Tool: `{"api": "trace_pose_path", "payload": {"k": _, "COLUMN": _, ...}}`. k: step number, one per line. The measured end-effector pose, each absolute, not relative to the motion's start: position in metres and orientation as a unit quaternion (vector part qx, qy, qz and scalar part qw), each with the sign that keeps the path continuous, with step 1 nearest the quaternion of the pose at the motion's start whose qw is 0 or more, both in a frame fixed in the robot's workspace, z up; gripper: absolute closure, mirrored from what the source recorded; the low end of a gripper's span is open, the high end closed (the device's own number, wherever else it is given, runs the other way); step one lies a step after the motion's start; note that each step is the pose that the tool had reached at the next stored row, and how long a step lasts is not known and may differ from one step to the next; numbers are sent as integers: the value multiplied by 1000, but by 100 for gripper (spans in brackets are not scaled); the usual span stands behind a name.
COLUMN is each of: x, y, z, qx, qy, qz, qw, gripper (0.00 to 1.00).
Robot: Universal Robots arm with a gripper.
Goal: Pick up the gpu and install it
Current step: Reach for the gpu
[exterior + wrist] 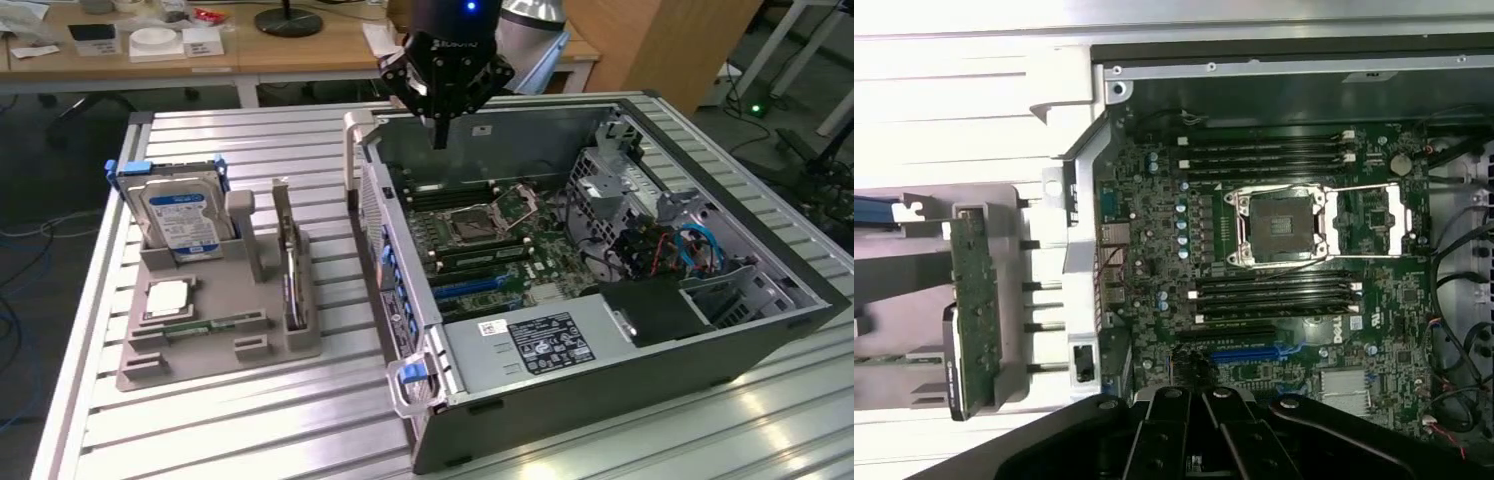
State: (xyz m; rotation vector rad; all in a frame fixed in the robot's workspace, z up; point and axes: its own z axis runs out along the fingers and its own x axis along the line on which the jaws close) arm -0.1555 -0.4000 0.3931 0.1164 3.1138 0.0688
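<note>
The gpu (287, 255) stands on its long edge in a slot of the grey holder (200, 350), at the exterior view's left of the open computer case (561, 350). In the wrist view the gpu (976, 310) shows as a thin green card beside the case wall. My gripper (439, 138) hangs above the far end of the case, over the motherboard (494, 235). Its fingers are shut together with nothing between them. In the wrist view the gripper (1199, 435) points at the motherboard (1284, 290) near the blue slot (1254, 353). The gpu lies well off to the side of it.
A silver hard drive (180, 215) with a blue-white label stands at the holder's far end. A processor chip (167, 298) and a narrow memory strip (200, 325) lie on the holder. Inside the case are an open processor socket (1282, 225), cables (681, 250) and a power supply (547, 340).
</note>
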Motion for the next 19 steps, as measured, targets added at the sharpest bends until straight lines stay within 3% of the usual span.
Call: {"api": "trace_pose_path", "payload": {"k": 19, "x": -185, "y": -401, "z": 393, "qx": 37, "qy": 999, "qz": 22, "qw": 12, "gripper": 90}}
